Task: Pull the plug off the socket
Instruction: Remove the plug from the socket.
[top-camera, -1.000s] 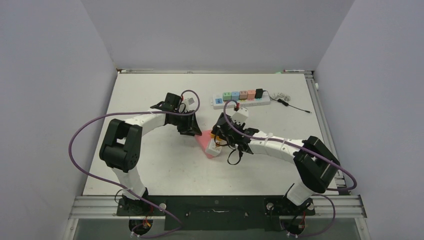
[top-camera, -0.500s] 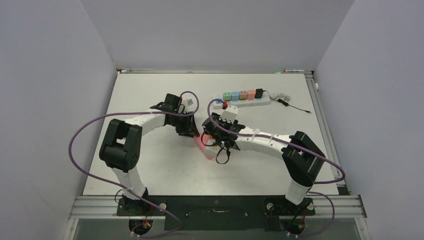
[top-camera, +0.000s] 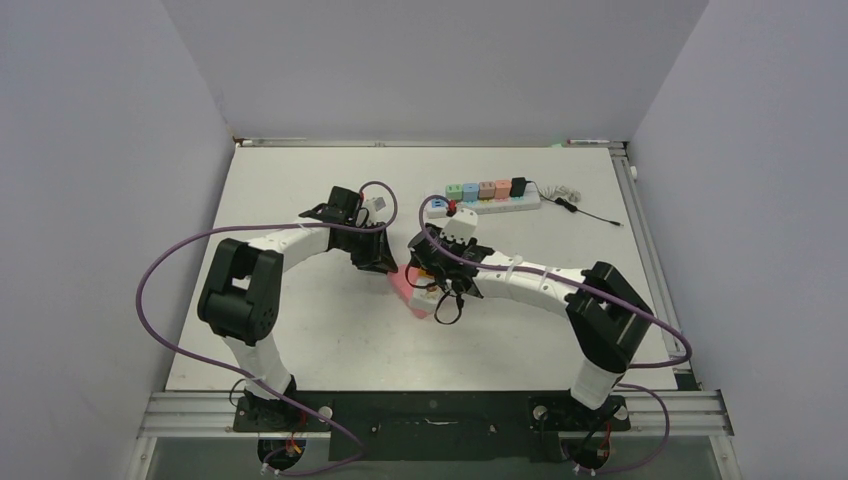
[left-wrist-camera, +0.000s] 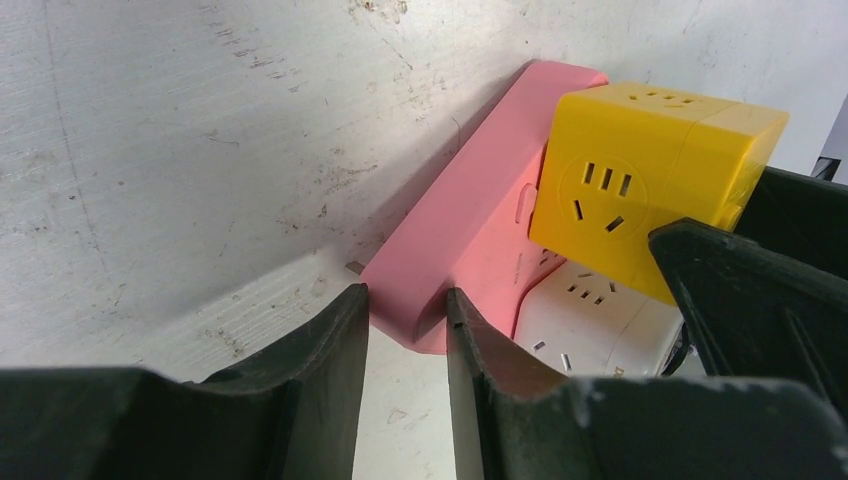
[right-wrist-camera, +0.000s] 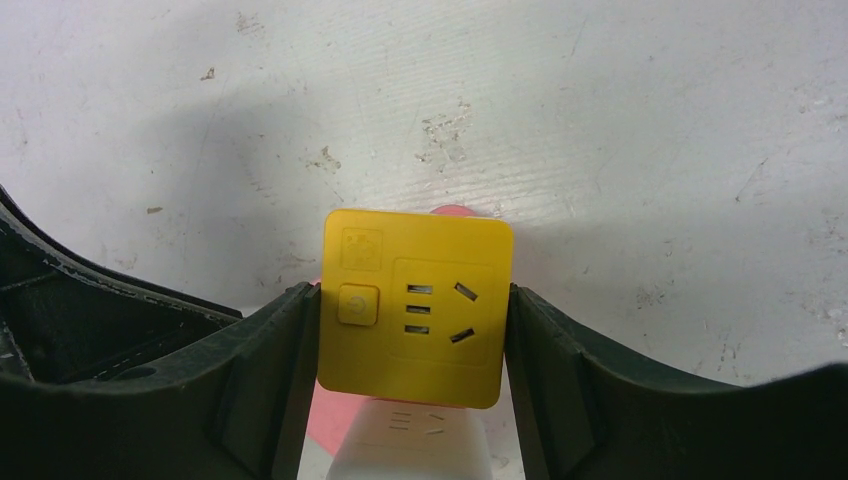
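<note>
A pink socket strip (top-camera: 402, 291) lies at mid-table. A white cube plug sits on it and a yellow cube plug (right-wrist-camera: 415, 300) is held tilted over it. In the left wrist view the pink strip (left-wrist-camera: 470, 240) has its near end between my left gripper's (left-wrist-camera: 407, 300) fingers, which press on both sides. The yellow cube (left-wrist-camera: 640, 170) and white cube (left-wrist-camera: 590, 320) are just beyond. My right gripper (right-wrist-camera: 412, 295) is shut on the yellow cube, one finger on each side. In the top view the left gripper (top-camera: 385, 265) and right gripper (top-camera: 432, 283) meet over the strip.
A white power strip (top-camera: 437, 203) carrying several coloured cube plugs lies at the back of the table. A thin black cable (top-camera: 585, 210) trails to its right. Purple cables loop over both arms. Grey walls close in the table on three sides.
My right gripper has turned a little over the strip and still grips the yellow cube. The left arm has held still on the pink strip's end.
</note>
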